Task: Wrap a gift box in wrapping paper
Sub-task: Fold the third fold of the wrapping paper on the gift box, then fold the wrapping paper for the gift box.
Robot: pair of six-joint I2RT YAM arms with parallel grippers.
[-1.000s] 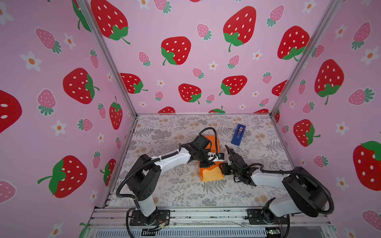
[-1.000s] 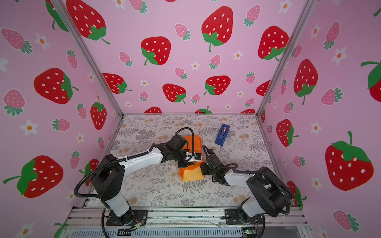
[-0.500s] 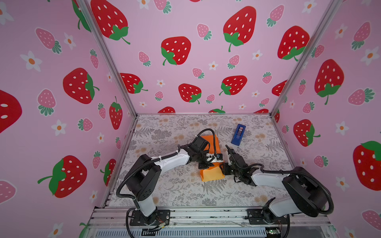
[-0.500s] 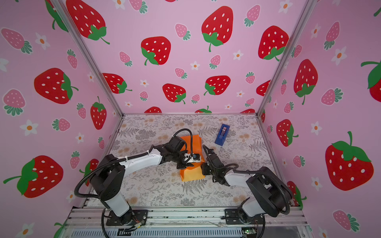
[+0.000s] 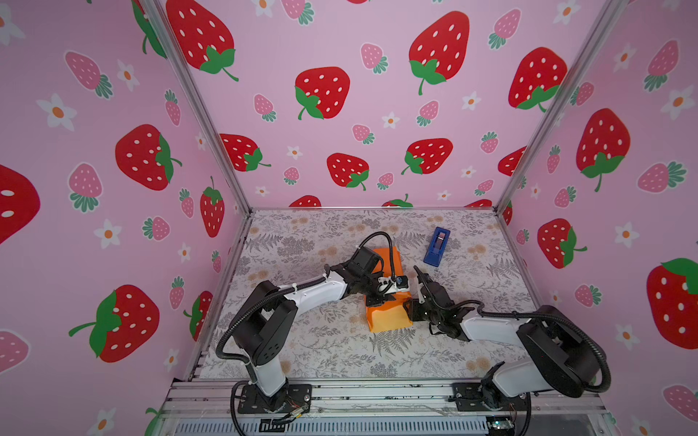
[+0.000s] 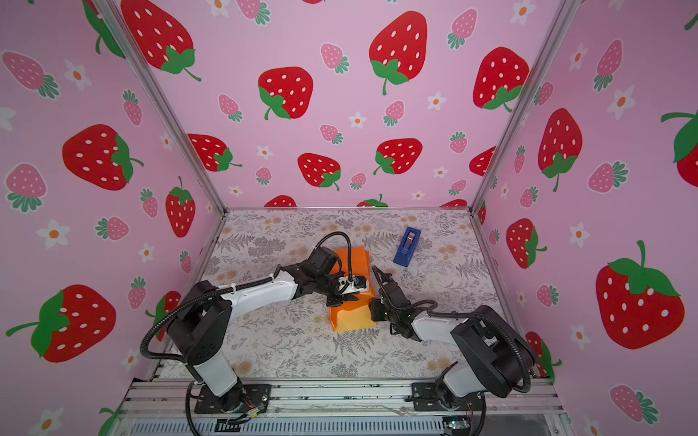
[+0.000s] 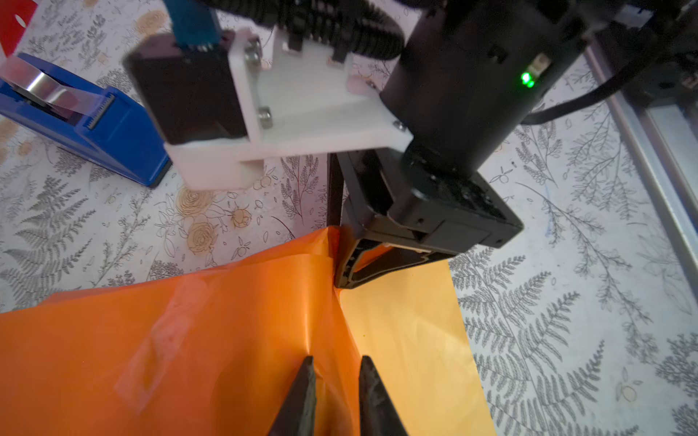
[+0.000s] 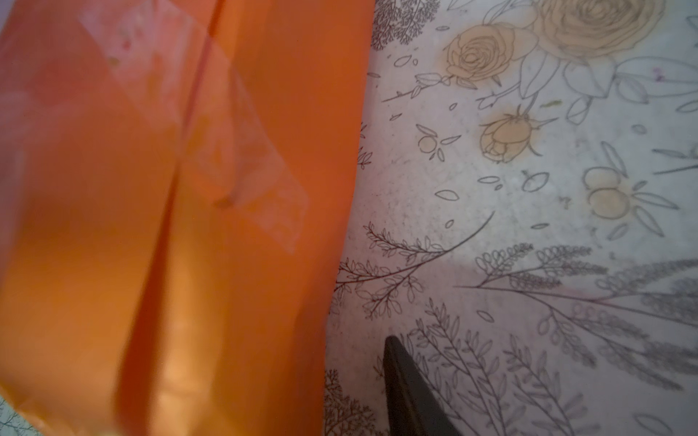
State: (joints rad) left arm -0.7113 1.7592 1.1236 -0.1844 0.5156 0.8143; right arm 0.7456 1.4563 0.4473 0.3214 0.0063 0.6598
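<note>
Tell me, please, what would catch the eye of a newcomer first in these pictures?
The pink walls with big red strawberries dominate both top views. In the middle of the floral table covering lies the bright orange wrapping paper, with the left gripper on it and the right gripper at its edge. A blue tape dispenser stands apart, nearer the back wall.

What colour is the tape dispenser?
The tape dispenser is blue; the left wrist view shows it best.

Big shiny orange wrapping paper, folded into a long lumpy bundle, lying mid-table on the grey flowery cover. Dull yellow flap flat at one end. Clear tape over one seam. Black box hidden, maybe inside.
</note>
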